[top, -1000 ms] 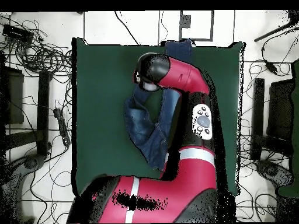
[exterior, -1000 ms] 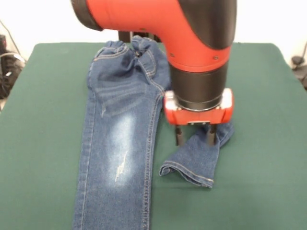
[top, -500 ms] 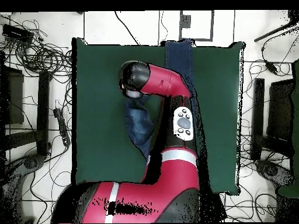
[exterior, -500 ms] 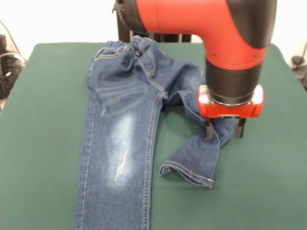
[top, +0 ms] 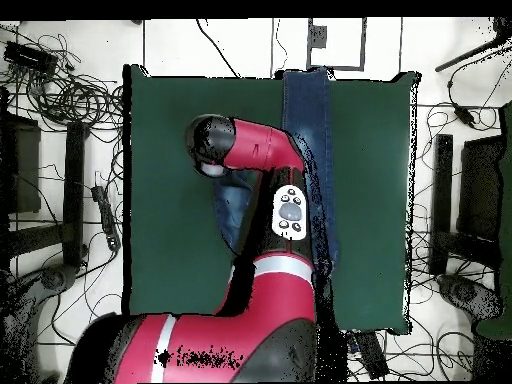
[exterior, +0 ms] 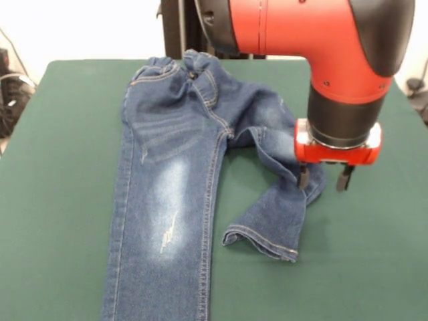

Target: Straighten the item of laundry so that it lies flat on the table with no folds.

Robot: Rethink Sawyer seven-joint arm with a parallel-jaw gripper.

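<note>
Front view shows the jeans (exterior: 170, 180) on the green surface (exterior: 60, 200), one leg folded back beneath spread, empty fingers (exterior: 324, 179); they should probably clamp its hem and drag it straight, staying low.

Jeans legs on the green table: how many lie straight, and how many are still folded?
2 legs: one leg of the blue denim jeans lies straight toward the near edge; the other leg is bent sideways, beneath the open red-and-black gripper.
</note>
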